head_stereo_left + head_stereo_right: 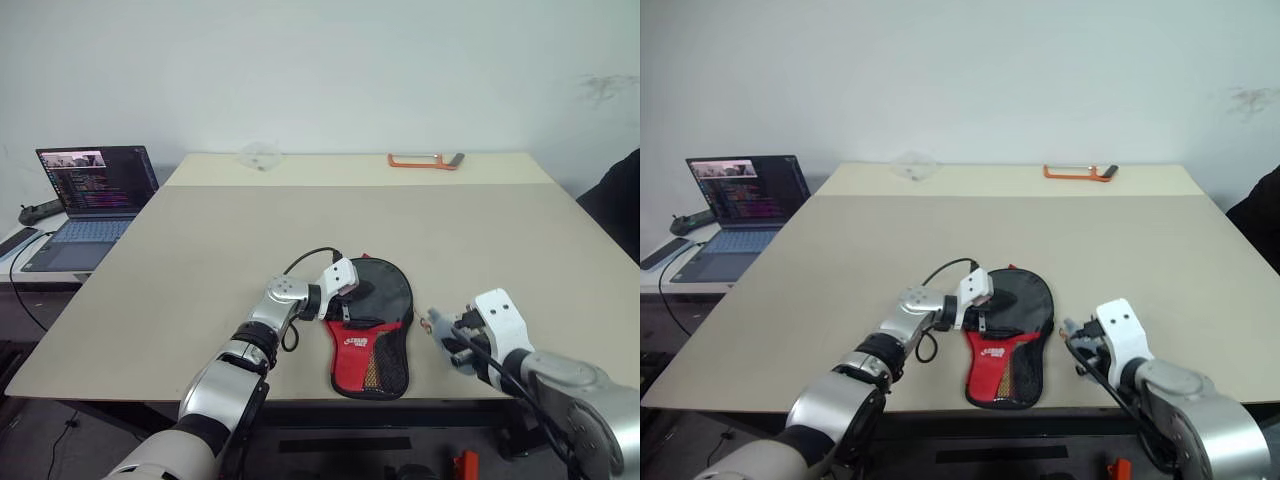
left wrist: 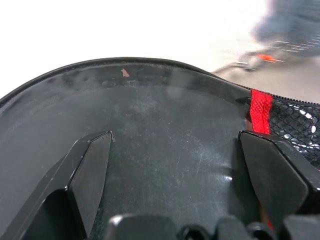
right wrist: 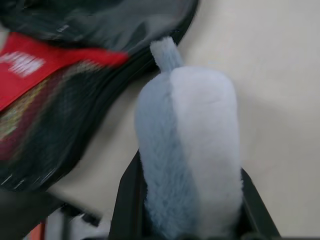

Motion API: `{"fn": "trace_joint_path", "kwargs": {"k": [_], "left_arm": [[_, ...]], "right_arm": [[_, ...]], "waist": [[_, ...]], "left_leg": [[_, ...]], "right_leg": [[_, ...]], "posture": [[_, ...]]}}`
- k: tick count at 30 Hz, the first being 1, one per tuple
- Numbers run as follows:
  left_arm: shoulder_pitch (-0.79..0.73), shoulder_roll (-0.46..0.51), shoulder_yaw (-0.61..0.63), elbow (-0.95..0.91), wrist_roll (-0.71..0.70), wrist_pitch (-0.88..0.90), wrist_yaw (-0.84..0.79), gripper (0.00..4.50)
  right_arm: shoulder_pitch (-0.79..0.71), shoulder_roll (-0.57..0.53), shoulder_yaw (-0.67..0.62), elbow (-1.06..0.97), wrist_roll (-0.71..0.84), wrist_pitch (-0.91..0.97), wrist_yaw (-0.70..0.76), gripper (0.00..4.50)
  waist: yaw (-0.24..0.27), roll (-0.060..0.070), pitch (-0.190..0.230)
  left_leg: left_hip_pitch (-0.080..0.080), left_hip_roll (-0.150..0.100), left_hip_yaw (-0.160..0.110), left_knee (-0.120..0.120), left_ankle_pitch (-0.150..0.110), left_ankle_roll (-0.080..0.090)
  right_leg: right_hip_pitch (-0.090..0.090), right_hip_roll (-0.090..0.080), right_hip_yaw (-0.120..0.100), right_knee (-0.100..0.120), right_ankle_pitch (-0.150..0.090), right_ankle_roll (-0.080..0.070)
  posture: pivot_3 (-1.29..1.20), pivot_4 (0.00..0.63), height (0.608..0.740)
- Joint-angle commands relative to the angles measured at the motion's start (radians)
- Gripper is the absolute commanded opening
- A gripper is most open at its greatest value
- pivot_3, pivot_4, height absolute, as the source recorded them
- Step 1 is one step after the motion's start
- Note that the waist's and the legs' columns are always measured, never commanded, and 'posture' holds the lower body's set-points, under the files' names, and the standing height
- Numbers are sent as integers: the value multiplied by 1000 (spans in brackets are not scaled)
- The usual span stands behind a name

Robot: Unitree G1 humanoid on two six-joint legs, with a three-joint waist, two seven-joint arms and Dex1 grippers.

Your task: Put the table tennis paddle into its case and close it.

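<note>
Beige table fronts a white wall, a laptop off its left side. On its near edge lies the case; the left gripper, fingers spread, rests on its black upper part. Its wrist view shows glossy black, a red strip and mesh, clearly the case. Beside the case, the right gripper pinches a pale fuzzy thing, a blurry speck from the head.

Beige table, open laptop on a side surface beyond its left edge, orange tool and clear wrapper near the far edge
</note>
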Motion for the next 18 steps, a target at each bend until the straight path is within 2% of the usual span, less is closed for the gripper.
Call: {"fn": "trace_joint_path", "kwargs": {"k": [1,4,9,13,18], "left_arm": [[52,-11,-86,104,113,24,16,4435],[40,-32,-84,115,123,29,35,4435],[23,-58,-86,131,143,24,72,4435],[12,-88,-95,141,158,30,141,4435],[17,-105,-104,142,176,18,135,4435]], "right_arm": [[30,-28,-85,-54,157,7,-2,515],[88,-53,-147,-54,349,7,-76,515],[254,-142,-190,-54,762,-106,-346,515],[350,-294,-124,-54,1061,-270,-607,512],[455,-502,-126,-54,1334,-441,-793,511]], "waist": [[1,-1,0],[16,-2,1],[42,-2,1],[48,-6,1],[49,-7,1]], "left_leg": [[0,-1,0,0,0,0],[1,-1,-2,0,0,0],[-1,-3,-12,0,-1,0],[-2,-6,-13,0,-1,1],[-1,-6,-16,1,-1,2]], "right_leg": [[1,-1,0,0,0,0],[3,-2,-3,-1,0,1],[4,-7,-16,-4,-2,2],[4,-11,-17,-5,-3,3],[10,-13,-20,-10,-4,5]], "posture": [[0,150,740],[0,150,740],[0,150,740],[0,150,740],[0,150,740]]}}
